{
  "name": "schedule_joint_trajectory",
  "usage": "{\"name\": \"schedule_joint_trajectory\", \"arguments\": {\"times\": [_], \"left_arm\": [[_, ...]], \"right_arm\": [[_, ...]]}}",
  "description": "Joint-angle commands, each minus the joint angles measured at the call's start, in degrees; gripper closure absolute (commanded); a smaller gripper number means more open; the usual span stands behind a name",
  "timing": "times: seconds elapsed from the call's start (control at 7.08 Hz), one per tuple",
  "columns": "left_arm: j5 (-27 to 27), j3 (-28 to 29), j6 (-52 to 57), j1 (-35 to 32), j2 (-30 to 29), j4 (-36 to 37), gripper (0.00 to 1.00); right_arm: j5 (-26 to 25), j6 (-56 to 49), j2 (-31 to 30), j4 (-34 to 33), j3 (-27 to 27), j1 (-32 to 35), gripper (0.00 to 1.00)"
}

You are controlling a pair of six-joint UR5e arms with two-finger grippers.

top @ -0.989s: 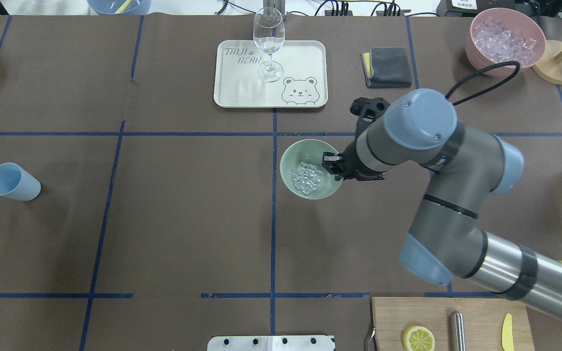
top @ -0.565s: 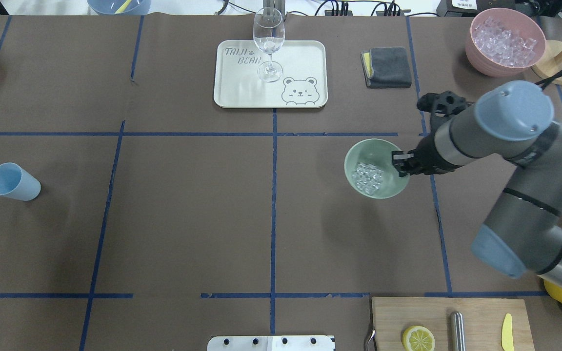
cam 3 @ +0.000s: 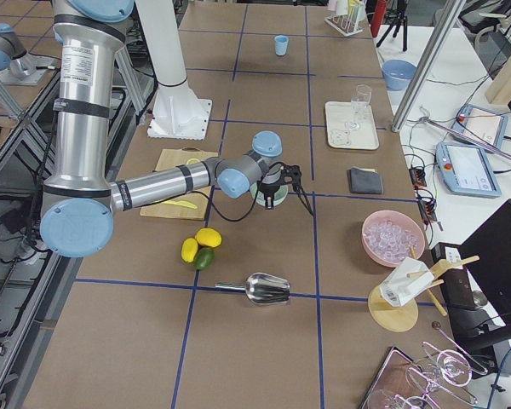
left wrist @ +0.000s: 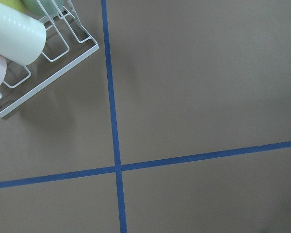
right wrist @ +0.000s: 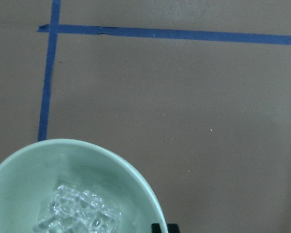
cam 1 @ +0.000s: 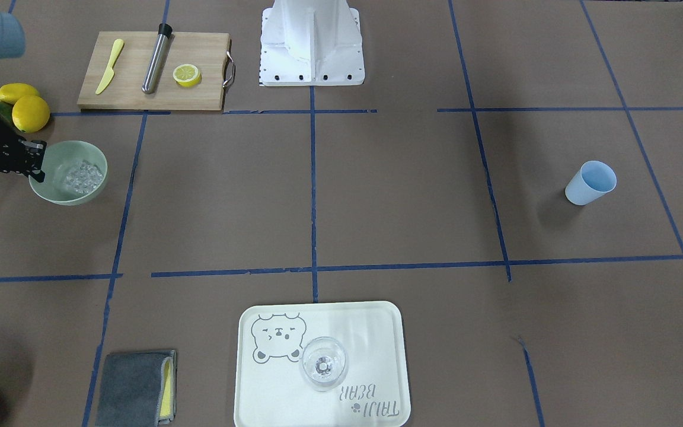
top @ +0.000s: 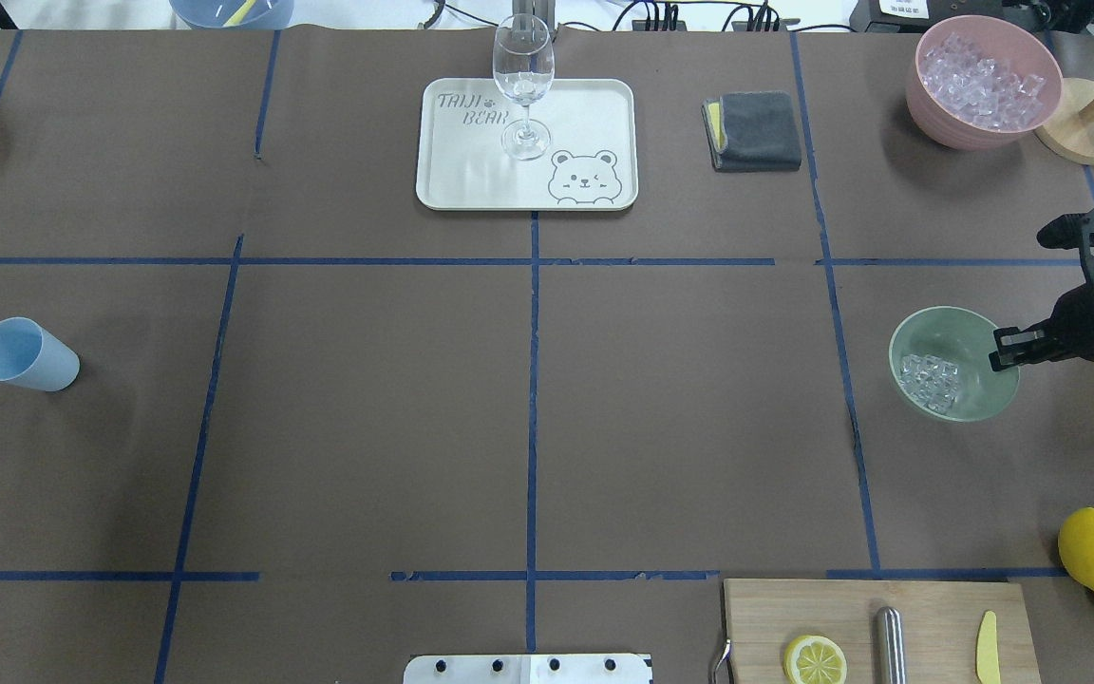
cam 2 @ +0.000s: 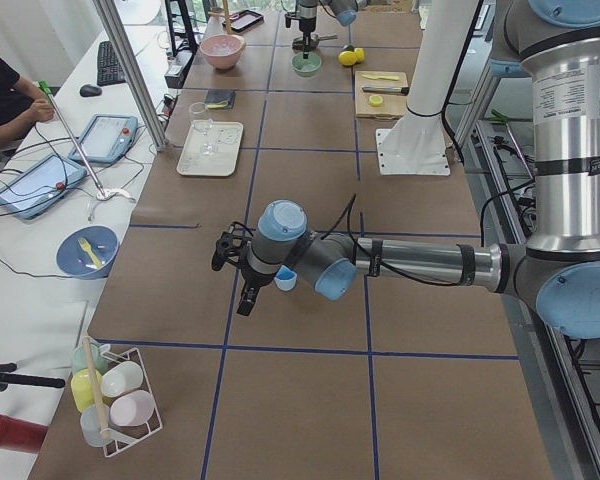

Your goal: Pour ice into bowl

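**Green bowl held at the table's 3 o'clock side**

We look down from above, with 12 o'clock at the far edge. The big brown table (top: pixel 367 427) fills our view. A wooden board (top: pixel 936 617) lies at 5 o'clock. A pale tray (top: pixel 585 114) sits at 12 o'clock, and a wine glass (top: pixel 523 85) stands on it. A pink bowl (top: pixel 932 114) is at 2 o'clock.

The green bowl (top: pixel 951 332) is near the 3 o'clock edge. We cannot tell if it touches the table. The right gripper (top: pixel 1003 351) is closed on the bowl's rim, at the bowl's own 3 o'clock side.

From the side we see the left gripper (cam 2: pixel 248 293) over the table near the blue cup (top: pixel 25 354), which stands at 9 o'clock. We cannot tell how far open it is.

The ice (top: pixel 929 378) is a small clear heap inside the green bowl, toward its 8 o'clock side.
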Motion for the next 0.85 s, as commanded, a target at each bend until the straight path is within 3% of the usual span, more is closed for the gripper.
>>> {"name": "schedule_joint_trajectory", "arguments": {"times": [0.0,0.71], "left_arm": [[0.0,-0.3,0.0,0.0,0.1,0.0,0.0],[0.0,-0.8,0.0,0.0,0.2,0.0,0.0]], "right_arm": [[2.6,-0.2,0.1,0.2,-1.9,0.1,1.0],[3.1,0.1,4.3,0.4,-6.6,0.0,1.0]]}}
